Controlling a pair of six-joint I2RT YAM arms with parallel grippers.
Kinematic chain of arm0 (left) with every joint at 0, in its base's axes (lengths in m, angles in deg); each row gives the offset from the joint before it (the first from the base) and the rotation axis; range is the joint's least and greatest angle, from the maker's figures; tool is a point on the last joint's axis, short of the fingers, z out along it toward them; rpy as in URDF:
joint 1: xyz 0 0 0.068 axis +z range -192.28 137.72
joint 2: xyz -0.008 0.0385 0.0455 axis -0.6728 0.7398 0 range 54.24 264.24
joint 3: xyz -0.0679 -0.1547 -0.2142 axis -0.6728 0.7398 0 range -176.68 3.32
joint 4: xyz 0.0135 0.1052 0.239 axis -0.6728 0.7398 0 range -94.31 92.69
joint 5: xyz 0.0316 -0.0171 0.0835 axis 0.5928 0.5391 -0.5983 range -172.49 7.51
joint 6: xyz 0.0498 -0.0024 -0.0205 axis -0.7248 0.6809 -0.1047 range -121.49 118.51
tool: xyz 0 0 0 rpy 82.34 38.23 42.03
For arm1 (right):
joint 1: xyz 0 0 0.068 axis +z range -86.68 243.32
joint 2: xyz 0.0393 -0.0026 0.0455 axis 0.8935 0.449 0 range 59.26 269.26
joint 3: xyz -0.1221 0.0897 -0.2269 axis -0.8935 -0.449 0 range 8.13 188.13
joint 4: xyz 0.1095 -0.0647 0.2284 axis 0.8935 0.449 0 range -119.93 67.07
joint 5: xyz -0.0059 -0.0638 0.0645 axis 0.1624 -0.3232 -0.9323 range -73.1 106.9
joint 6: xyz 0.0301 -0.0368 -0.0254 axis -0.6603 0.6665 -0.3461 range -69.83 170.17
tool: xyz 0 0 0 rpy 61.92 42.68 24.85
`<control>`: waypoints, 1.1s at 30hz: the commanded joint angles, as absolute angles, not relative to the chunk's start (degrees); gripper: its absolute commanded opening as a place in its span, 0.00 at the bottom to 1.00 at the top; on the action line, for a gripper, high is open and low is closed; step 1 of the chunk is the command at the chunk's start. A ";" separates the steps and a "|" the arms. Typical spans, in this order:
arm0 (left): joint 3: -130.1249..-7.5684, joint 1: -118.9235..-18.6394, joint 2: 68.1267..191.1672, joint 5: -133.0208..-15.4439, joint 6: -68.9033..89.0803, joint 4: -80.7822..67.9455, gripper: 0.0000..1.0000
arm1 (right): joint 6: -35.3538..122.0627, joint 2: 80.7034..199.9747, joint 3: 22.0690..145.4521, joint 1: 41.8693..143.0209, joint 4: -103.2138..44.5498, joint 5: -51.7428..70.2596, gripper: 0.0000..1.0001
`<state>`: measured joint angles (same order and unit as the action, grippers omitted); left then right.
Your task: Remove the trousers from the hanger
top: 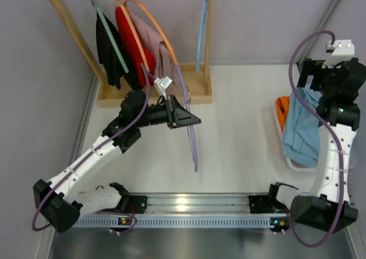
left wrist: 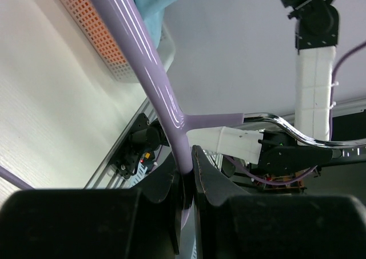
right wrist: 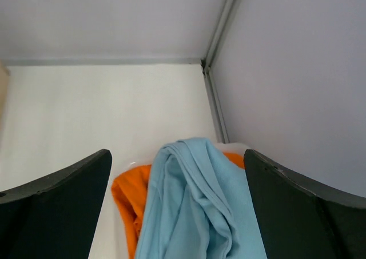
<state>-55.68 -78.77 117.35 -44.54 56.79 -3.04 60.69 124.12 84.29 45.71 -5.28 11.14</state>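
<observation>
My left end effector [left wrist: 186, 178] is clenched on the thin lavender-purple plastic hanger [left wrist: 153, 79], just below where its neck branches off toward the small metal hook [left wrist: 286, 125]. I grip it there, I judge, because the junction is stiff and keeps the loop from swinging. The loop hangs bare in the air above the white table [top: 240, 127], with no cloth on it. My right end effector [right wrist: 177, 154] is released, its two dark fingers [right wrist: 63, 184] spread wide on either side of the soft light blue trousers [right wrist: 194, 207] without pinching them. The trousers lie bunched and draped below, over the bright orange cloth [right wrist: 127, 202] in the white mesh basket [left wrist: 123, 70] at the right side of the table, well apart from the hanger. That is a sensible place to drop them, since the basket collects what has come off. As things lie, the trousers are off the hanger and the task looks essentially done.
</observation>
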 commanded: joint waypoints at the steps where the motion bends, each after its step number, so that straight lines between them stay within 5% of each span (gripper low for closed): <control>1: -57.59 -78.93 114.36 -43.47 55.20 -6.16 0.00 | 59.92 120.18 91.95 44.95 1.95 1.63 0.99; 5: -57.24 -78.93 113.31 -43.21 55.29 -6.16 0.00 | 59.49 117.89 99.43 44.95 7.68 -19.07 0.99; 12: -57.67 -78.85 112.51 -42.77 55.29 -6.16 0.00 | 44.23 116.04 109.11 45.56 6.82 -38.45 1.00; 17: -60.65 -78.93 113.48 -40.57 55.81 -6.60 0.00 | 34.27 112.44 104.82 47.93 2.86 -45.67 0.99; 22: -61.10 -79.20 115.41 -40.57 58.01 -6.60 0.00 | 35.67 109.18 97.00 54.51 8.73 -42.61 0.99; 29: -62.86 -79.46 119.63 -42.68 58.01 -9.06 0.00 | 34.79 110.58 88.38 85.14 6.56 -18.97 0.93; 33: -61.28 -79.55 120.60 -43.47 60.29 -9.06 0.00 | 32.42 113.21 84.60 88.62 2.69 -18.00 0.90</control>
